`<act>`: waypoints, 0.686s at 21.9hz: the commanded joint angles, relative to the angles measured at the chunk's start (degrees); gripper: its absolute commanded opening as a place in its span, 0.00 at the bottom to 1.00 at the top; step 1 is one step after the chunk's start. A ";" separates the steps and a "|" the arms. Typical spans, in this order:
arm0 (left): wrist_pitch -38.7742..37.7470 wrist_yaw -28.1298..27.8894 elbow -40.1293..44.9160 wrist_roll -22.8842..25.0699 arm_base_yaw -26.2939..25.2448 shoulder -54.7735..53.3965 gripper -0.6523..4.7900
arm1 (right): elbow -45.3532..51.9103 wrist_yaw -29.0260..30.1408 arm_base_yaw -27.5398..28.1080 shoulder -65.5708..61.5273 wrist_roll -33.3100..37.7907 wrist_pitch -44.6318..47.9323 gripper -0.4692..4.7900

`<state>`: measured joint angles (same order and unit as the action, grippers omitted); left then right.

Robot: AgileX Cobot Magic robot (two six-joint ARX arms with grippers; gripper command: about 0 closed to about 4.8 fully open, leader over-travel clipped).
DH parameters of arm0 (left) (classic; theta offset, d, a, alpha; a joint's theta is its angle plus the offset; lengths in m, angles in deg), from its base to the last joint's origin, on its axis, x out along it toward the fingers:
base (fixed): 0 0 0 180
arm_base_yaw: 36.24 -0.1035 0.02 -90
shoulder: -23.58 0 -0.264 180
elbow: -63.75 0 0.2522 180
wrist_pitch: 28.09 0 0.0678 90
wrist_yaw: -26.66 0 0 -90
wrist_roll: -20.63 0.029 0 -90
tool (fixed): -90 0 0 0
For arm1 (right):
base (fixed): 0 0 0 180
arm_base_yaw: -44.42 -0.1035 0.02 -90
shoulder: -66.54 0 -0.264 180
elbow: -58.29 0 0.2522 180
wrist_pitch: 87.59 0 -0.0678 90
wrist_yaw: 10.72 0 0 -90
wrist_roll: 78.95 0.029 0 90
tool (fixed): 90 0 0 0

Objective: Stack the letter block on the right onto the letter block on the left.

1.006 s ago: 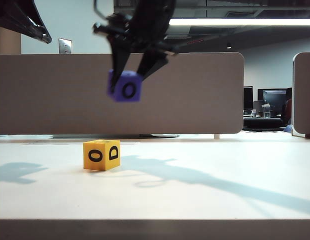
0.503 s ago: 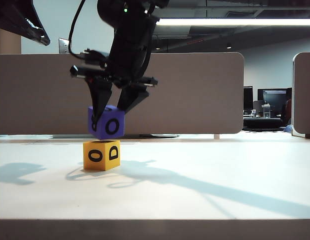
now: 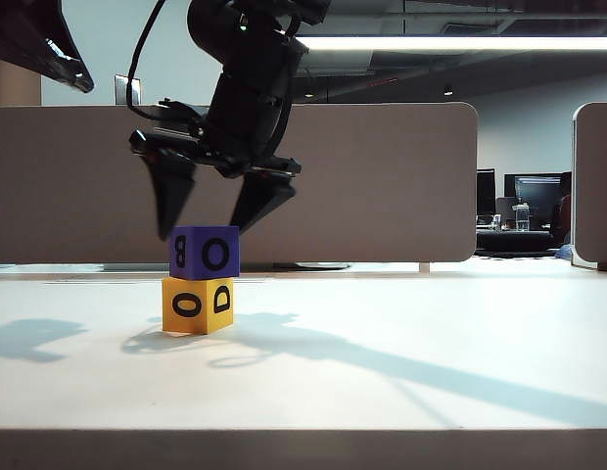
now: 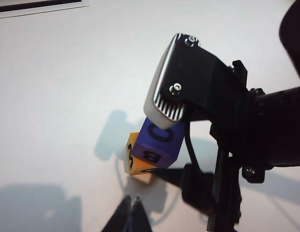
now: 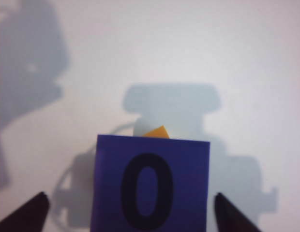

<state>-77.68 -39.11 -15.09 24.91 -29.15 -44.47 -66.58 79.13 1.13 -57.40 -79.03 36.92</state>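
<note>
The purple letter block [image 3: 205,253] rests on top of the yellow letter block [image 3: 198,305] at the table's left. My right gripper [image 3: 205,225] hangs open just above them, its black fingers spread to either side of the purple block and clear of its faces. From the right wrist the purple block [image 5: 150,186] sits between the open fingertips of that gripper [image 5: 129,194], with a yellow corner [image 5: 157,132] peeking out behind. My left gripper [image 4: 131,200] is shut on nothing, raised above the table near the stack [image 4: 158,145].
The white table [image 3: 401,343] carries only the two blocks. A beige partition [image 3: 382,181] stands along its far edge. Part of my left arm [image 3: 44,44] shows at the upper left of the exterior view.
My right gripper came down and leftward with the purple block, set it on the yellow one, then opened. The block now stands free.
</note>
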 commanded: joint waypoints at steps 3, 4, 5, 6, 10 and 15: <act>0.31 0.02 -0.37 0.24 0.04 0.22 0.11 | -7.08 0.26 0.24 2.19 -0.17 -5.05 0.99; 0.35 0.02 -0.37 0.26 0.04 0.22 0.11 | -8.41 0.26 0.31 2.38 -0.17 -6.03 0.99; 0.42 0.02 -0.39 0.26 0.04 0.22 0.11 | -10.88 0.26 0.90 2.89 -0.17 -6.93 0.99; 0.70 0.02 -0.39 0.24 0.04 0.22 0.11 | -12.87 0.04 1.29 3.50 -0.17 -8.04 0.98; 0.76 0.02 -0.46 0.26 0.02 0.24 0.11 | -14.34 -0.24 3.96 6.56 -2.80 -13.16 0.19; 0.85 0.04 -0.46 0.24 0.02 0.24 0.11 | -14.05 -8.48 9.79 10.64 3.28 -21.33 0.08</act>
<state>-77.46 -39.17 -15.14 24.93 -29.19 -44.43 -80.57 72.97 9.88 -47.54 -78.05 17.44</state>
